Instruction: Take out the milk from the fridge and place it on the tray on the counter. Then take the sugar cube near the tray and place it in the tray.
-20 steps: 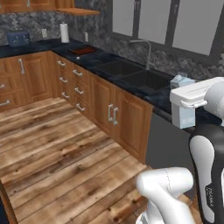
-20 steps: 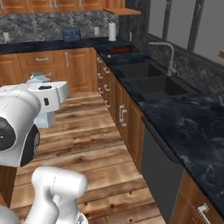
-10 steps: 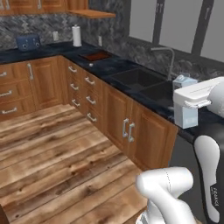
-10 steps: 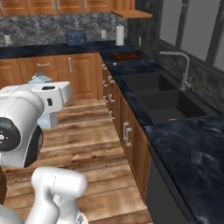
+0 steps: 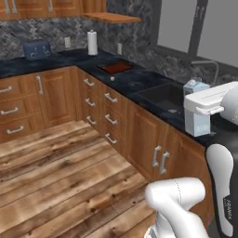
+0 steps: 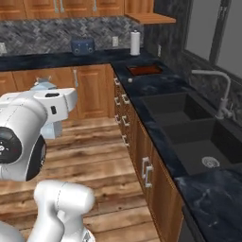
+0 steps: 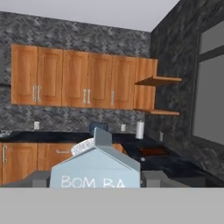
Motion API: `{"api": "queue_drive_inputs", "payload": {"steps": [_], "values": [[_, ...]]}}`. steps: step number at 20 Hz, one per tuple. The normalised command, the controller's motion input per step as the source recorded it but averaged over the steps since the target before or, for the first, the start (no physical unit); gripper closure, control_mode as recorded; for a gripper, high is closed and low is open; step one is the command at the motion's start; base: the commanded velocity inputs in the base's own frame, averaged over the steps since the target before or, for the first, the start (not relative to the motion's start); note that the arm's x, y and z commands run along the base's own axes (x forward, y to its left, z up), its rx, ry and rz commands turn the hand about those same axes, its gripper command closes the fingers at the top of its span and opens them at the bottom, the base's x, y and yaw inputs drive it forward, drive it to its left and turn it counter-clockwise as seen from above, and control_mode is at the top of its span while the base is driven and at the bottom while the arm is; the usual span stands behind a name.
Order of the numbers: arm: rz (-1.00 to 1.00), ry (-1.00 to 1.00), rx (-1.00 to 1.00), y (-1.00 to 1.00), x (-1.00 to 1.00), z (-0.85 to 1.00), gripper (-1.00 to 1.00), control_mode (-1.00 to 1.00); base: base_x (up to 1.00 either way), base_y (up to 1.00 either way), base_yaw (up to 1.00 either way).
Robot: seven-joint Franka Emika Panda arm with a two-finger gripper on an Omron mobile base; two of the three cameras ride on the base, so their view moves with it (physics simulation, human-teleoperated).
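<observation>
Tray (image 5: 116, 68) nearer; milk (image 7: 95, 168) lettered "BOM BA"

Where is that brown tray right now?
The tray lies on the black counter near the far corner, right of the paper towel roll, with the sugar cube just in front of it.

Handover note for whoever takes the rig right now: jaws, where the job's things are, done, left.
Gripper: jaws shut on the milk, carried in the air over the floor, short of the counter.
Tray: on the counter in the far corner, nothing on it, near the paper towel roll.
Sugar cube: on the counter just in front of the tray.
Done: milk is out of the fridge and in hand.
Left: reach the tray, set the milk on it, then pick up the sugar cube and put it in the tray.
</observation>
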Motion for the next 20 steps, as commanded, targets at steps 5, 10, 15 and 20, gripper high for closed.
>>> {"api": "queue_drive_inputs", "payload": {"steps": [5, 10, 15, 20], "values": [[0.0, 0.0, 0.0, 0.0, 0.0, 0.0, 1.0, 1.0, 1.0, 0.63, -0.04], [0.0, 0.0, 0.0, 0.0, 0.0, 0.0, 1.0, 1.0, 1.0, 0.55, -0.17], [0.0, 0.0, 0.0, 0.0, 0.0, 0.0, 1.0, 1.0, 1.0, 0.61, -0.25], [0.0, 0.0, 0.0, 0.0, 0.0, 0.0, 1.0, 1.0, 1.0, 0.82, -0.46]]}}
